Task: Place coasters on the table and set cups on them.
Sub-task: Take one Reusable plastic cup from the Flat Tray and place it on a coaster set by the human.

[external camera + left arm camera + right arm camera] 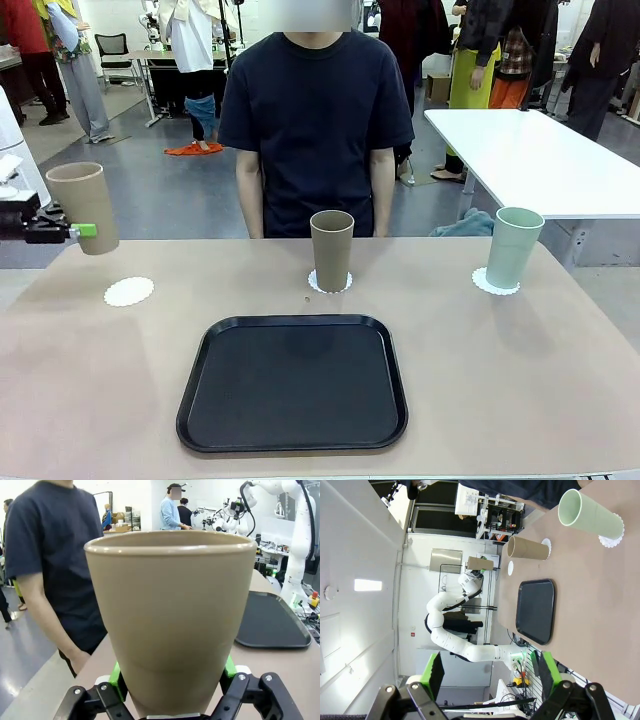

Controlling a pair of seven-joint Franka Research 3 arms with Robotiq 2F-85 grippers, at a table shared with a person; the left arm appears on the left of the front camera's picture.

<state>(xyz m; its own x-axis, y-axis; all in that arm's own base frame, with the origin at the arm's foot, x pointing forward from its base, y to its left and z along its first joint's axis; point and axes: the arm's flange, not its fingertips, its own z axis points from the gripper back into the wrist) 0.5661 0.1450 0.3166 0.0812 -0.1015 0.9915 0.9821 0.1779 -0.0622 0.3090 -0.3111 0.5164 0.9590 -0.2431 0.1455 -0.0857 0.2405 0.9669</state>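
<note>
My left hand [172, 690] is clamped on the lower body of a tan cup [172, 615], held upright, clear above the desk [520, 380]. Pads sit either side near the base; a tapered matte wall, so it could slide up out of the pads if I squeeze harder. Looks light and stiff, probably plastic or ceramic, can't tell which. A low grip suits it, since it keeps the rim free.

Just below and beyond the hand, toward the middle, lies the bare coaster [129, 291], thin and flimsy-looking, likely to shift if the cup drags. Past that the black tray [293, 382].

Farther across, the second tan cup [331, 250] stands on its coaster [330, 283]; farthest, the green cup [513, 247] on its coaster [495, 284].

My right hand [487, 672] hangs open, gripping nothing, off the desk.
</note>
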